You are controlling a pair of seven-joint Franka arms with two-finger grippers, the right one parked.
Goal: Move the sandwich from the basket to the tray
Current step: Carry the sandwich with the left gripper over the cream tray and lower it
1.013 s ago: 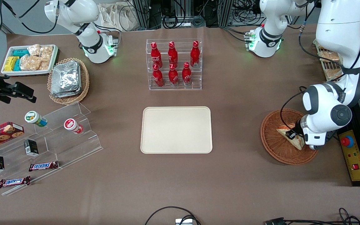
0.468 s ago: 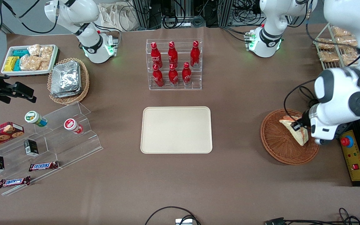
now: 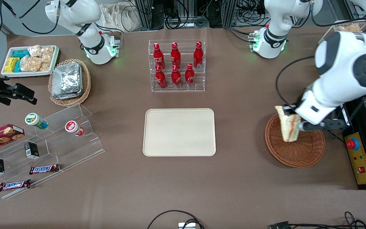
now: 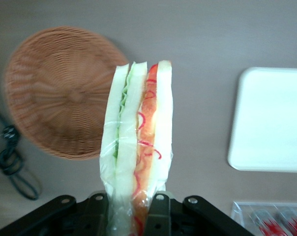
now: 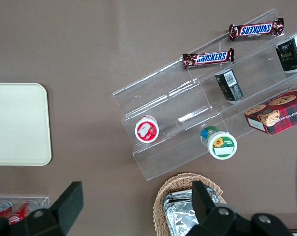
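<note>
End effector [image 4: 128,209] clamped on sandwich [image 4: 136,147], fingers [image 4: 157,209] pinching its narrow end on both bread faces. Sandwich lifted clear, hanging from end effector above basket [image 3: 300,151] rim, filling edge showing red and green layers. Basket [image 4: 60,93] sits below end effector on tabletop [image 3: 240,127]. Tray [image 3: 179,132] lies well apart from end effector, toward parked arm's end.

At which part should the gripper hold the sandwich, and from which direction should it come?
Best at one end of the sandwich, with a finger on each flat bread face, so the squeeze goes across the layers. That is how the gripper holds it now, above the basket: fingers press both faces, and the wedge hangs edge-on. A grip on the layered edges would probably crush the filling.
</note>
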